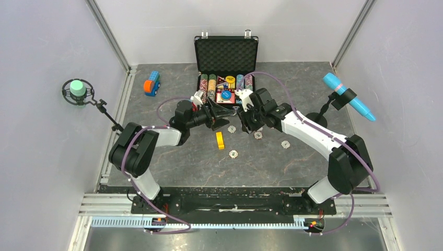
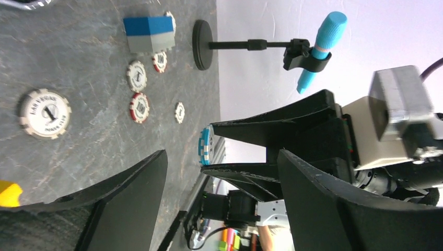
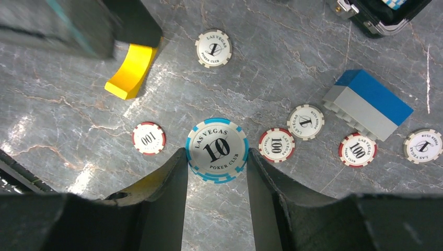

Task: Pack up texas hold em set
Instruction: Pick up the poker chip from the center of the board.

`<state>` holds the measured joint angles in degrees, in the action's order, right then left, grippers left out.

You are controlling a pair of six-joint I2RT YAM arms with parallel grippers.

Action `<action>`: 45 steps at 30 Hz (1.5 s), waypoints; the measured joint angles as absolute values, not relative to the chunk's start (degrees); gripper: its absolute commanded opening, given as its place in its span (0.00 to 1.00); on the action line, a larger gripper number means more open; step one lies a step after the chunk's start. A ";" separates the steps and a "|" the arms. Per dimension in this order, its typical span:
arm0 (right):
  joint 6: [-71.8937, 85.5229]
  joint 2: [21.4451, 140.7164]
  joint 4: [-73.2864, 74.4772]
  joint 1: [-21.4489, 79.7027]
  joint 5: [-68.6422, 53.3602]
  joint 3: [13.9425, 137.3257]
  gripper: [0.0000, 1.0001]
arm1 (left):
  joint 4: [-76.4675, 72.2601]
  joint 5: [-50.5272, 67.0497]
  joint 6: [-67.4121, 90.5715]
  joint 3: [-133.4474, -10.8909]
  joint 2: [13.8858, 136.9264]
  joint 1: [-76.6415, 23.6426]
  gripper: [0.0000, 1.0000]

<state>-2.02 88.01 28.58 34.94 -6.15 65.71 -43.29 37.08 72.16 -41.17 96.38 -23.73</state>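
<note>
The right gripper (image 3: 217,157) clamped a blue-edged chip stack (image 3: 217,145) at mid-frame; the left gripper (image 2: 222,172) gaped empty opposite. Loose chips (image 3: 213,48) dotted the table. The open briefcase (image 1: 226,52) sat upper-centre in the top view. Chip-gathering step, likely; next, lower the stack squarely into a tray row

1. One black case (image 1: 226,55).
2. One blue chip (image 3: 217,149), marked 10.
3. Four white chips (image 3: 213,48) (image 3: 305,122) (image 3: 423,146), each marked 1.
4. Three red chips (image 3: 148,138) (image 3: 276,145) (image 3: 357,149), each marked 100.
5. One yellow block (image 3: 130,70).
6. One blue and grey brick (image 3: 368,104).
7. One red and blue toy (image 1: 152,83).
8. The chips stacked inside the case are too small to count.
</note>
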 measured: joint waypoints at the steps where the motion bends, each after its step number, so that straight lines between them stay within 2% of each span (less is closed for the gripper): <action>1: -2.02 88.01 28.71 35.09 -6.26 66.11 0.42 | -45.25 37.39 73.45 -40.84 97.49 -24.21 0.83; 9: -2.02 88.01 29.17 35.66 -7.09 68.62 0.42 | -51.24 38.04 76.66 -40.18 98.52 -25.52 0.82; 25: -2.92 88.01 31.79 35.79 -7.53 73.49 0.43 | -52.71 39.42 76.79 -40.16 99.22 -27.88 0.79; 40: -3.42 88.01 32.71 35.79 -9.39 73.71 0.43 | -53.78 39.59 76.93 -40.23 99.88 -28.49 0.71; 45: -4.01 88.01 32.80 35.79 -9.67 73.71 0.43 | -54.19 39.59 76.97 -40.27 99.88 -28.64 0.66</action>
<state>-4.01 88.01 32.80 35.79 -9.67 73.71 -54.19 39.59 76.97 -40.27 99.88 -28.64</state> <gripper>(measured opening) 0.436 0.695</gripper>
